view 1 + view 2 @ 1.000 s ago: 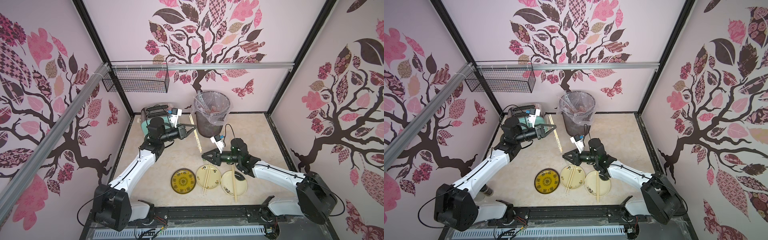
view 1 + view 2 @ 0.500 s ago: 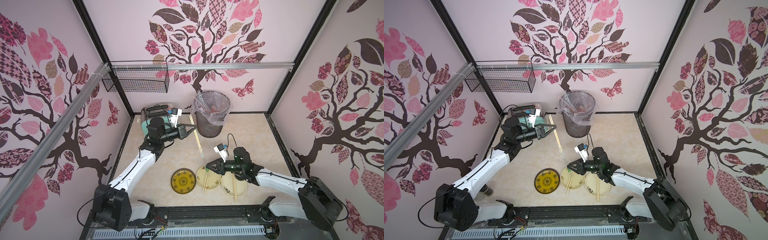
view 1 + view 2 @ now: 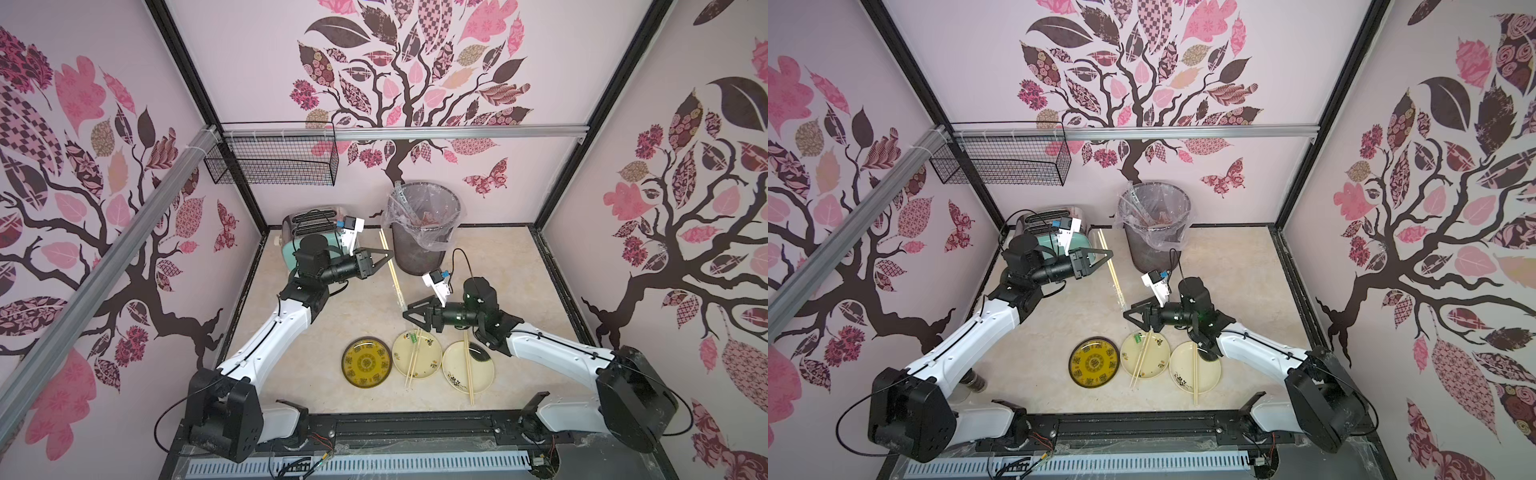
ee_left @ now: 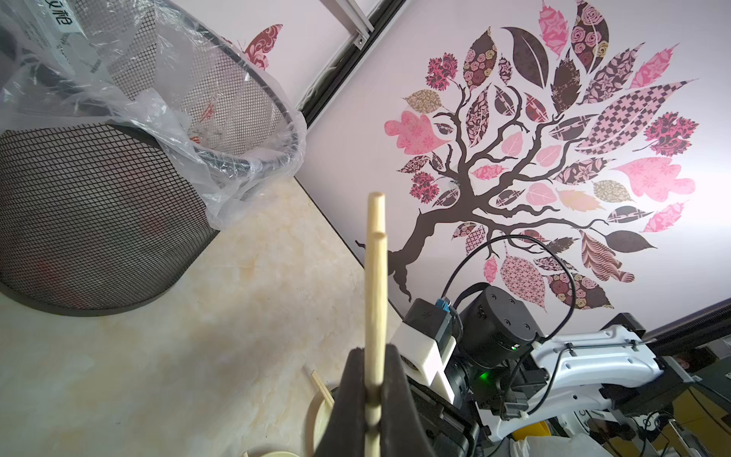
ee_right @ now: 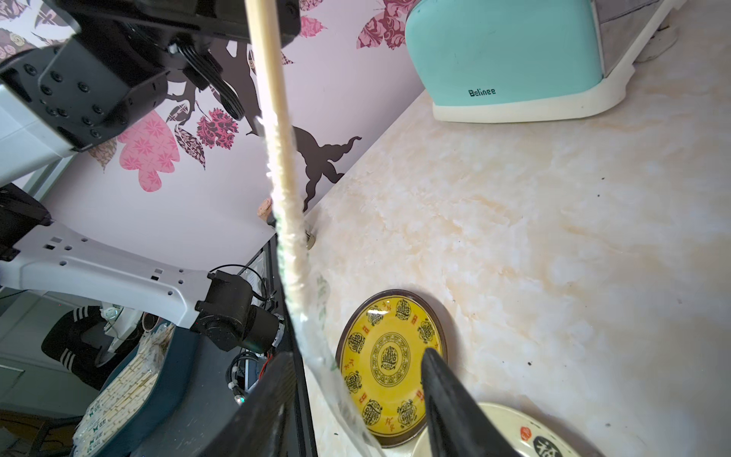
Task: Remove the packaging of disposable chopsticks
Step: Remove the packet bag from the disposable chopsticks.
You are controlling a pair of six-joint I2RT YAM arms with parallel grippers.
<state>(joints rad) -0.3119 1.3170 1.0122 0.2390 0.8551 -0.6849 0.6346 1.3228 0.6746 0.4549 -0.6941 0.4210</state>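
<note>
Your left jaws pinch the chopsticks up in the air. Your right jaws are spread, and the clear wrapper hangs between them. Close on the wrapper only, then pull it straight off along the sticks. The yellow plate lies on the bench below. The bin stands near.

Left arm stretches up and forward with its wrist level, its claw pinched tight on the disposable chopsticks just beside the bin. Right arm sits lower, its claw pointing sideways in front of the bin, jaws parted and clamping nothing
</note>
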